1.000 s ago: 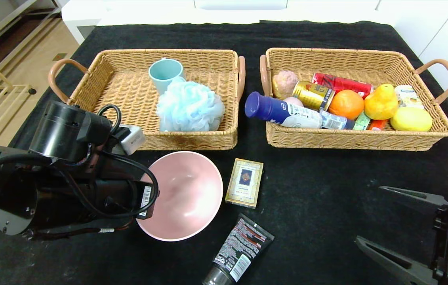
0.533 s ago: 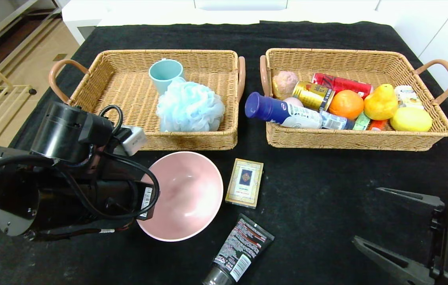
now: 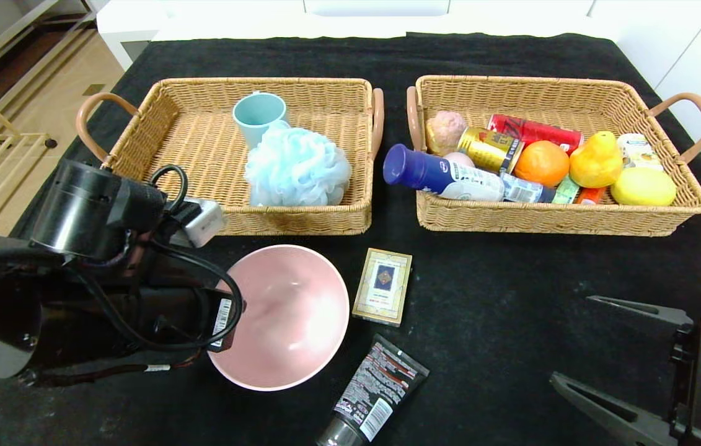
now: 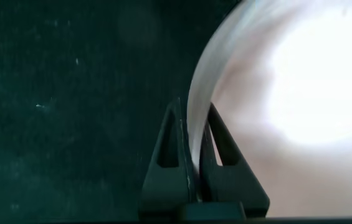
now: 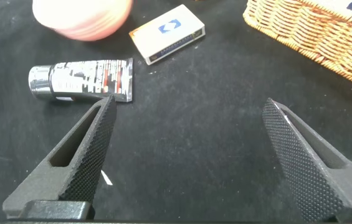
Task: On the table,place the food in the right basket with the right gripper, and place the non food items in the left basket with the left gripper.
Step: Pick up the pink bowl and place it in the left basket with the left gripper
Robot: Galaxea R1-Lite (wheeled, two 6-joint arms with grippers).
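The pink bowl is sitting on the black worktop just in front of the left basket, tilted, with its left rim caught in the left hand. That hand's two fingers are pinching the rim between them, one inside the bowl and one outside, closed on the thin wall. In the head view the hand itself is hiding under the left arm's bulky wrist.

The card box is lying flat just beside the bowl's right edge, and the black tube is lying near it, closer to the robot.

The right hand is hovering low over bare cloth at the near right corner, fingers spread wide and holding nothing.

The right basket is carrying the orange, the yellow pear and the blue-capped bottle, which is resting across its left wall.
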